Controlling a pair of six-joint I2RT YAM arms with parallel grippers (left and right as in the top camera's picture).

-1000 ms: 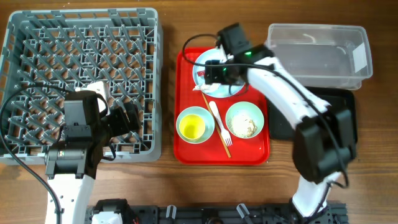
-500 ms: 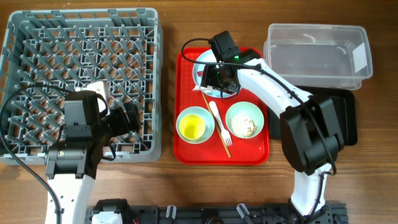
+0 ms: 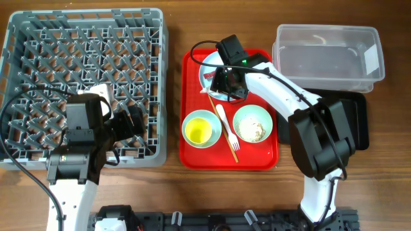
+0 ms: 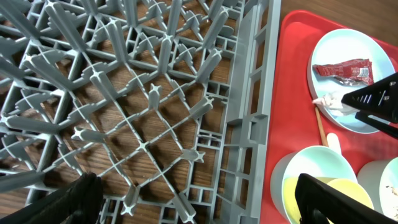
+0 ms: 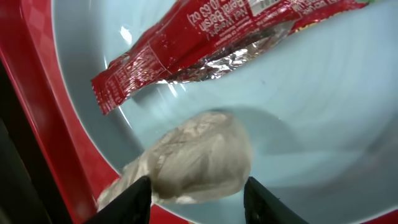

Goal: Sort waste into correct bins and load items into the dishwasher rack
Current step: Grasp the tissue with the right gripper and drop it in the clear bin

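The pale blue plate point(image 3: 217, 69) sits at the back of the red tray point(image 3: 192, 151). On it lie a red sachet wrapper point(image 5: 205, 46) and crumpled white paper point(image 5: 199, 158). My right gripper point(image 5: 198, 200) is open, its fingertips either side of the paper, low over the plate point(image 5: 311, 124). A blue-green bowl holds the yellow cup point(image 3: 198, 131); a second bowl point(image 3: 252, 123) holds rice and scraps. The white fork point(image 3: 228, 133) and chopstick point(image 3: 212, 106) lie between them. My left gripper point(image 4: 193, 202) is open over the grey rack point(image 3: 83, 83), near its right wall point(image 4: 249, 118).
The clear tub point(image 3: 329, 54) stands at the back right, and the black tray point(image 3: 356, 122) lies in front of it, partly under the right arm. Cables run over the rack's left part.
My right gripper moved down onto the plate, ending with its fingers around the crumpled paper. The left arm has not moved.
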